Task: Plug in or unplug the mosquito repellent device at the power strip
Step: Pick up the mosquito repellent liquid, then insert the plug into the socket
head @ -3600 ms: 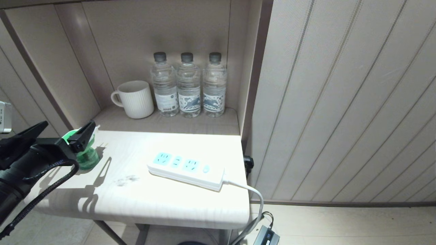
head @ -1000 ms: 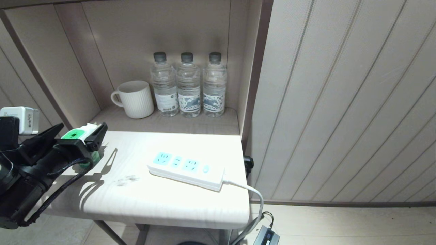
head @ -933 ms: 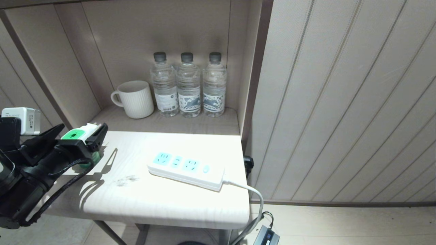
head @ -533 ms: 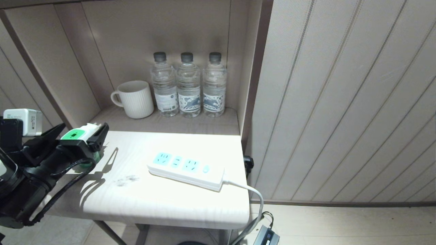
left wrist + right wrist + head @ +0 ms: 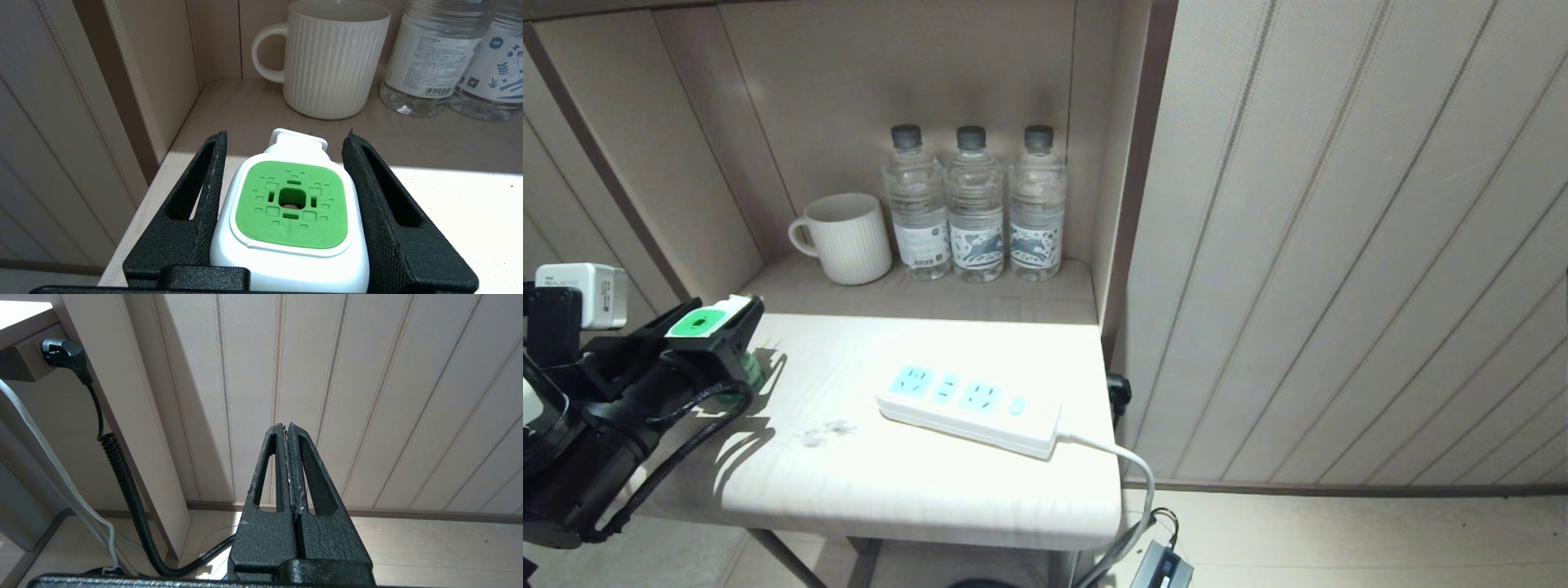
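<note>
Wall panelling [image 5: 1356, 245]: pale, vertically grooved, filling the right side of the head view; it also backs the right wrist view.

Alcove [image 5: 890, 98]: beige recess at the rear. On its shelf stand three clear water bottles [image 5: 974, 204] in a row, close together, and a white ribbed mug [image 5: 847, 238] just to their left, handle pointing left.

Table [image 5: 866, 482]: light wooden top in front of the alcove, brightly lit, with a small dark smudge [image 5: 825, 433] near its middle.

Power strip [image 5: 970, 409]: lies flat on the table, right of centre, angled slightly. Light-blue socket panels face up and nothing is plugged into them. Its white cord [image 5: 1131, 465] leaves the right end and drops over the table edge.

Left gripper [image 5: 709, 328]: at the table's left rear corner, well apart from the power strip. Its two black fingers [image 5: 369, 196] flank the white head of the mosquito repellent device [image 5: 291, 212] on both sides; the lower parts of the fingers press the head, so the grasp on it is closed. The device stands upright, green top face upward, its green bottle [image 5: 752, 371] partly hidden below the gripper.

Right gripper [image 5: 291, 457]: low beside the furniture, pointing at the wall panelling, fingers clenched together and empty. A black plug [image 5: 61, 349] with a coiled cable [image 5: 126, 486] sits in a side outlet nearby.
</note>
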Tool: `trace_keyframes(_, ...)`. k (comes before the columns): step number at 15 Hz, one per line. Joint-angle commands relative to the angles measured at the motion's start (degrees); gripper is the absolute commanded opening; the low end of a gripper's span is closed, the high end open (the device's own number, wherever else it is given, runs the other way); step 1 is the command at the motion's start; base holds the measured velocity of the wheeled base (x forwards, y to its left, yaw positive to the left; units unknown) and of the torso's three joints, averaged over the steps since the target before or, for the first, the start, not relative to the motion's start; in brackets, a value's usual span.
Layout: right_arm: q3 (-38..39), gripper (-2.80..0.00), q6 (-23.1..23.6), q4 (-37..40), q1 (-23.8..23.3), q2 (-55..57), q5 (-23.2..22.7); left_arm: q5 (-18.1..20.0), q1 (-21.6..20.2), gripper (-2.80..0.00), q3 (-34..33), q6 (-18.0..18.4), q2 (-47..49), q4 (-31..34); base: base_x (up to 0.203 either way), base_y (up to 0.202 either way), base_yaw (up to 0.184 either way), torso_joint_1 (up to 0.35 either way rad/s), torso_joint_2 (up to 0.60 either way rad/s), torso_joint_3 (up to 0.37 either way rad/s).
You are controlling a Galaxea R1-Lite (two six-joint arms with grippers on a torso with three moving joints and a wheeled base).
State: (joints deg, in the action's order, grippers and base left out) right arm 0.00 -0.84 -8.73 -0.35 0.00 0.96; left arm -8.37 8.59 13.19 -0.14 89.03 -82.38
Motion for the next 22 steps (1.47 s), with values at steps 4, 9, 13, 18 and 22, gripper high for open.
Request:
trace_keyframes(4,0.0,-2.80,0.0,-0.1,0.0,0.0,0.0,-0.1,0.0,-2.80,0.6,0.1,-0.3,-0.5,0.000,0.000,0.000,0.000,0.00,0.000)
trace_keyframes(9,0.0,-2.80,0.0,-0.1,0.0,0.0,0.0,-1.2,0.0,-2.80,1.1,1.0,-3.1,-1.8,0.000,0.000,0.000,0.000,0.00,0.000)
trace_keyframes(13,0.0,-2.80,0.0,-0.1,0.0,0.1,0.0,-6.3,1.2,-2.80,8.6,2.1,-11.7,17.5,0.000,0.000,0.000,0.000,0.00,0.000)
trace_keyframes(18,0.0,-2.80,0.1,-0.1,0.0,0.1,0.0,-8.3,6.0,-2.80,31.2,0.3,-22.3,61.5,0.000,0.000,0.000,0.000,0.00,0.000)
trace_keyframes(22,0.0,-2.80,0.1,-0.1,0.0,0.1,0.0,-7.9,11.9,-2.80,53.1,-5.7,-21.5,95.1,0.000,0.000,0.000,0.000,0.00,0.000)
